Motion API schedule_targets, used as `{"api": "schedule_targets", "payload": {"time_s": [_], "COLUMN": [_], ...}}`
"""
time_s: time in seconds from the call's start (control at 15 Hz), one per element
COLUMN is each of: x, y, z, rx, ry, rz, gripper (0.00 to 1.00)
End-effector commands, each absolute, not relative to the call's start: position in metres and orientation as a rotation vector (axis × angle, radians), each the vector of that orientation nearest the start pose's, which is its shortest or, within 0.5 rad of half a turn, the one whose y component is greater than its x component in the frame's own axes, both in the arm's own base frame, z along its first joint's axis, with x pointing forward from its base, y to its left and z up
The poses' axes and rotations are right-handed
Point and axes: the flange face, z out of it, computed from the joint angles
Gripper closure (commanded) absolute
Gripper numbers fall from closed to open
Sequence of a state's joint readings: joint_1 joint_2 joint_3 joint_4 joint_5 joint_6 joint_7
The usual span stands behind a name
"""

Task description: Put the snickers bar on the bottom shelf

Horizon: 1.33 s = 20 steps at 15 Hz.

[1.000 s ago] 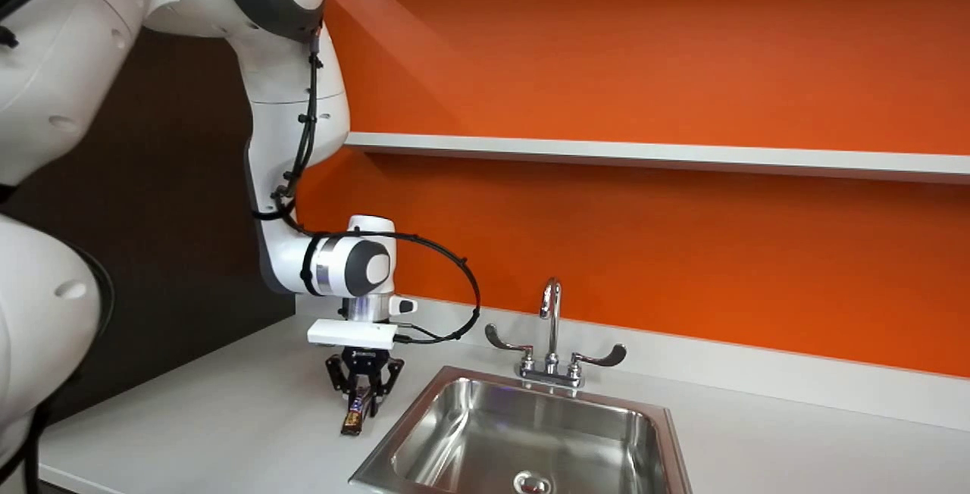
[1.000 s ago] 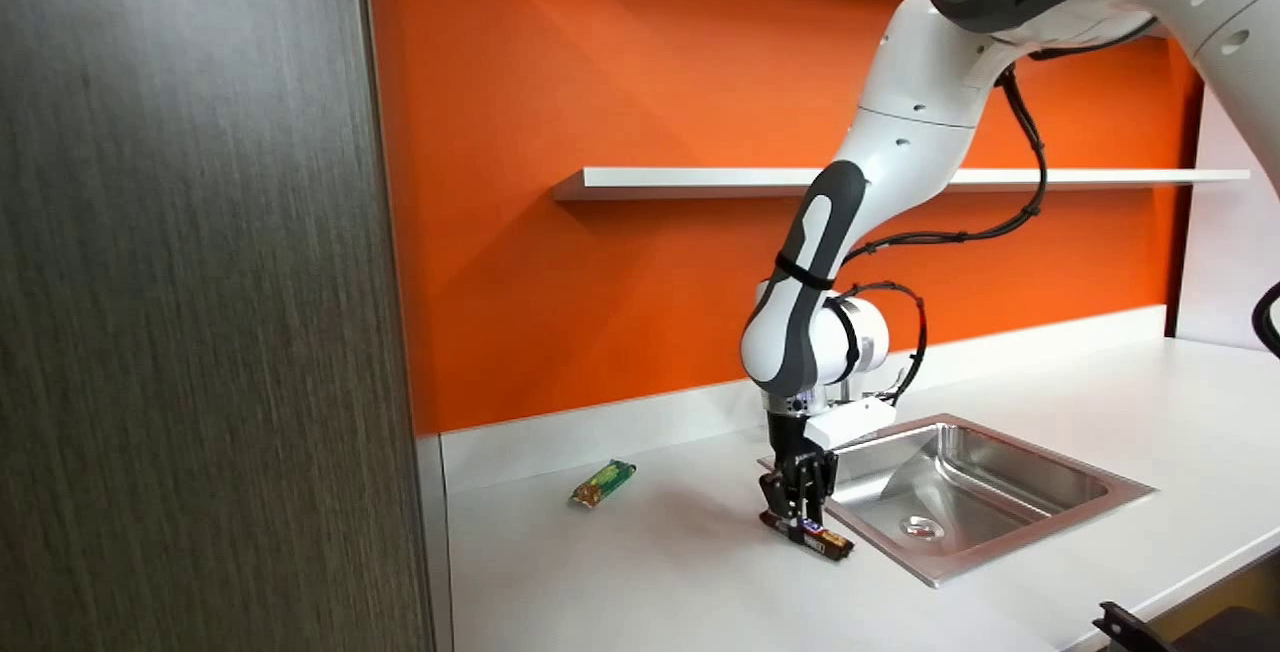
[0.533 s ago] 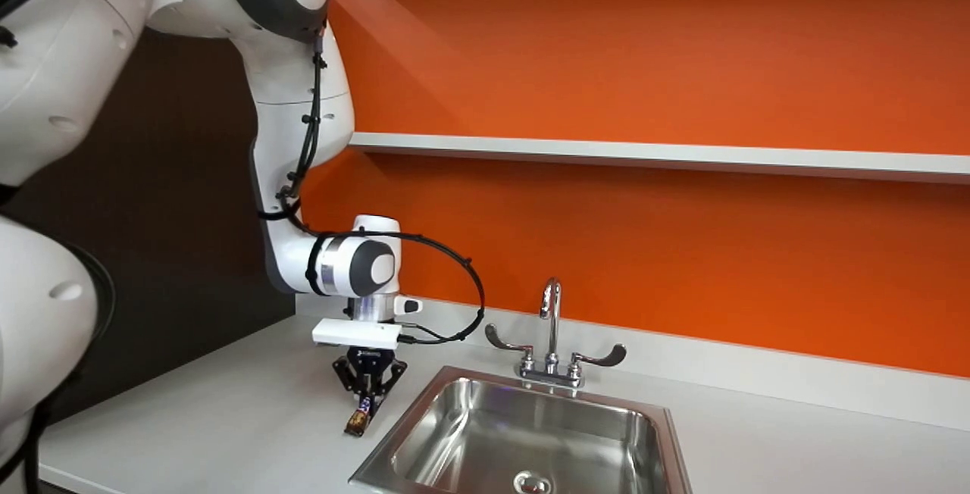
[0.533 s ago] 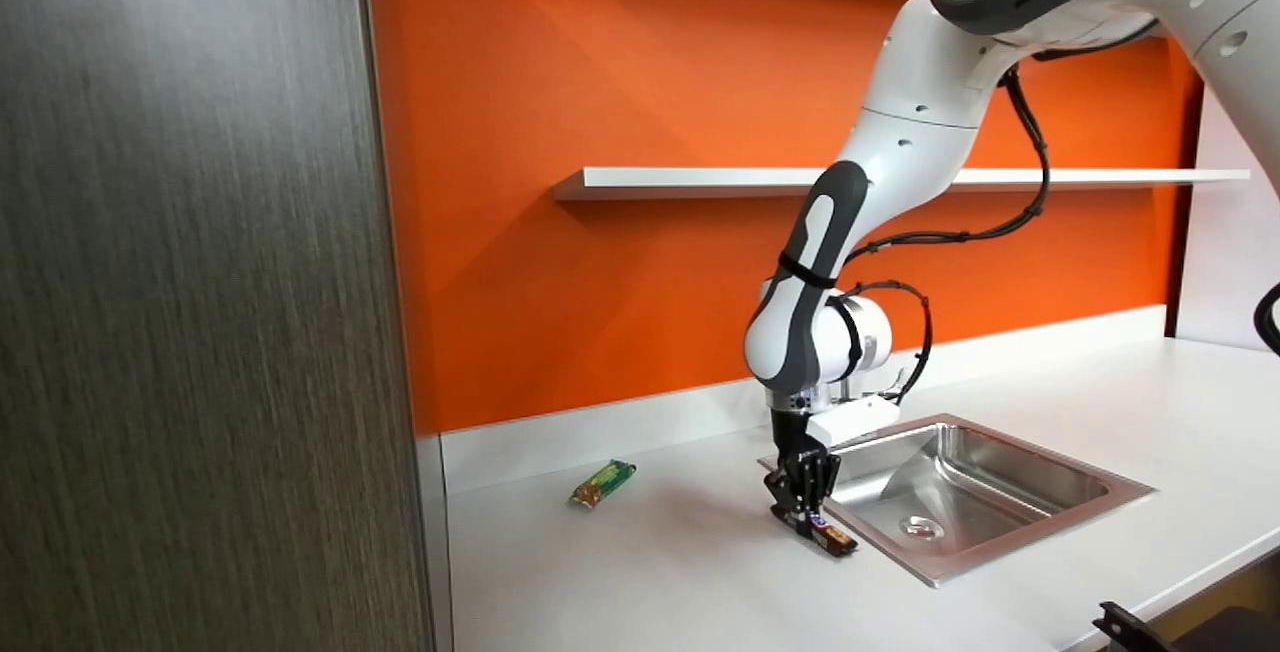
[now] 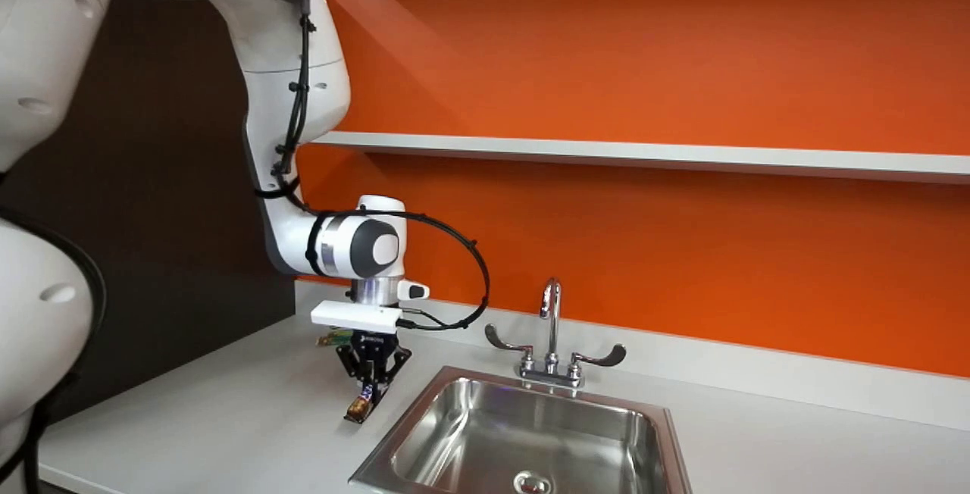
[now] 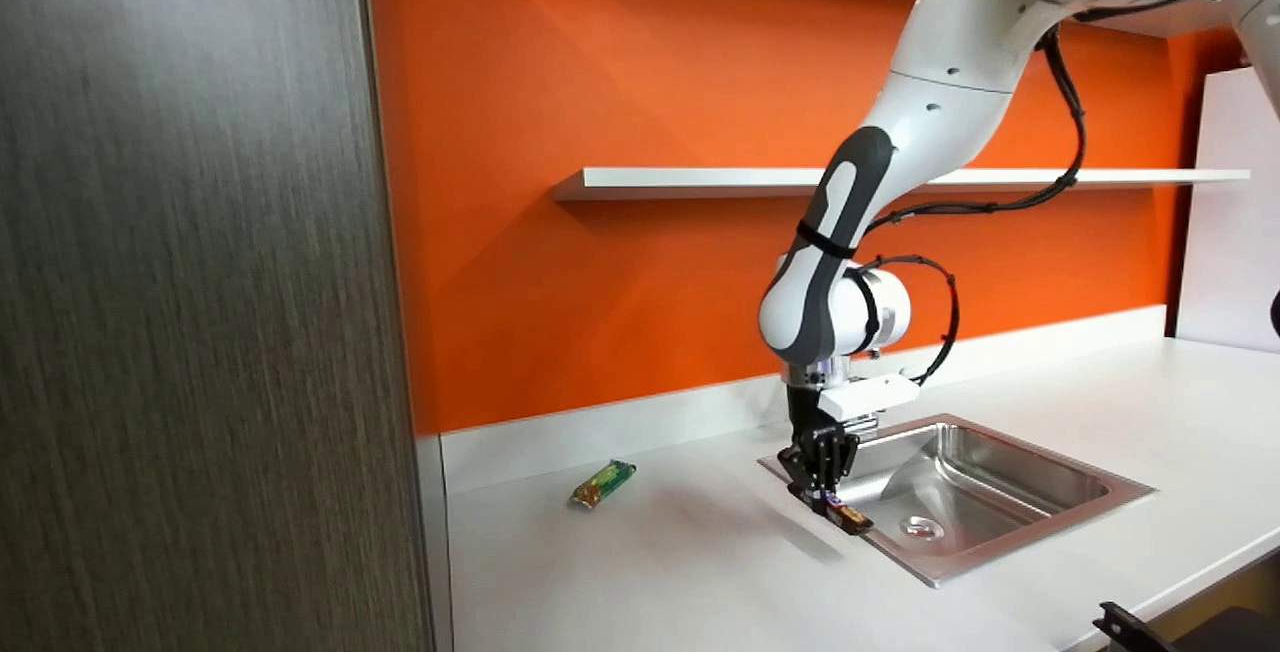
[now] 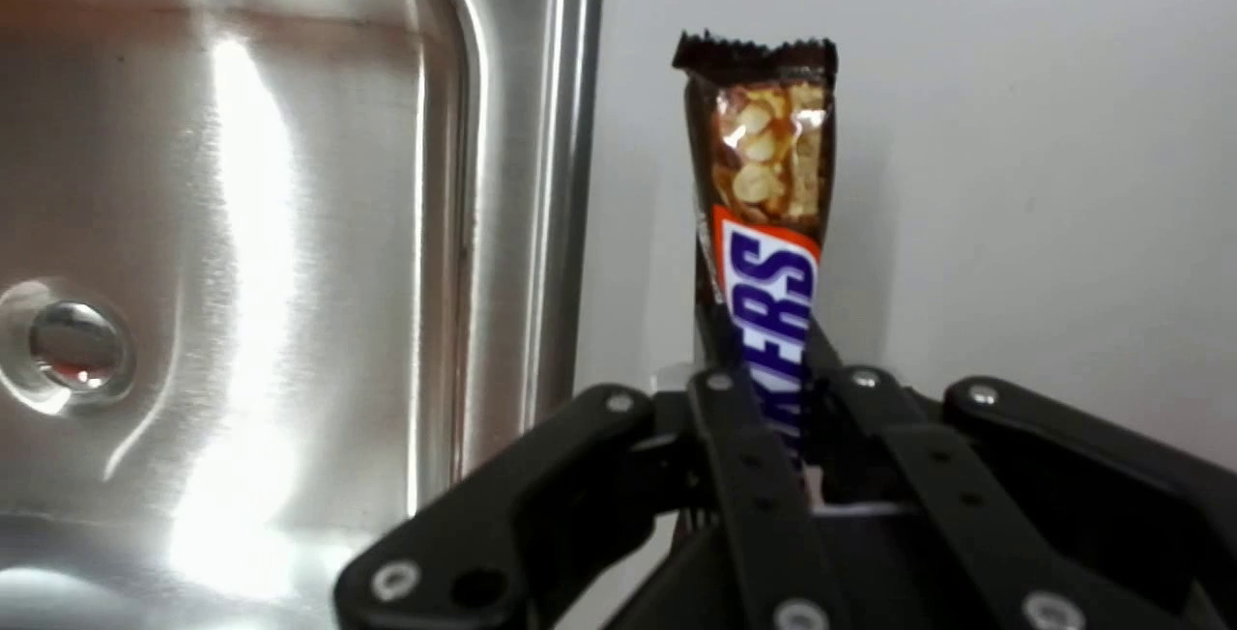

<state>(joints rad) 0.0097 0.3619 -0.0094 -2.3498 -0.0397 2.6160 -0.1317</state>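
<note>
Your fingers (image 7: 749, 475) clamped on the snickers bar (image 7: 768, 157), now higher over the tabletop (image 6: 620, 582) than before, sink (image 7: 517, 176) just beside, green packet (image 6: 604, 483) well apart.

Countertop (image 5: 212, 403): pale grey
Sink (image 5: 411, 426): metal, set into it
Faucet (image 5: 552, 363): just behind the sink
Green packet (image 6: 603, 483): lies well apart from both
</note>
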Motion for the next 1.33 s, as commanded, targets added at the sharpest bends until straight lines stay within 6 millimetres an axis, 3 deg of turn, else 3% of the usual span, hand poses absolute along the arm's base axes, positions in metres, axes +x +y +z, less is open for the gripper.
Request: {"api": "schedule_targets", "payload": {"time_s": [0.0, 0.2, 0.47, 1.0, 1.27], "x": [0.462, 0.435, 0.408, 0.381, 0.383], "y": [0.001, 0.006, 0.011, 0.023, 0.04], "z": [0.215, 0.247, 0.308, 0.469, 0.54], "rx": [-3.131, -3.129, -3.134, -3.212, -3.235], "ry": [-0.208, -0.219, -0.228, -0.184, -0.161], "rz": [0.184, 0.205, 0.156, -0.072, -0.218], "gripper": [0.96, 0.96, 0.96, 0.96, 0.96]}}
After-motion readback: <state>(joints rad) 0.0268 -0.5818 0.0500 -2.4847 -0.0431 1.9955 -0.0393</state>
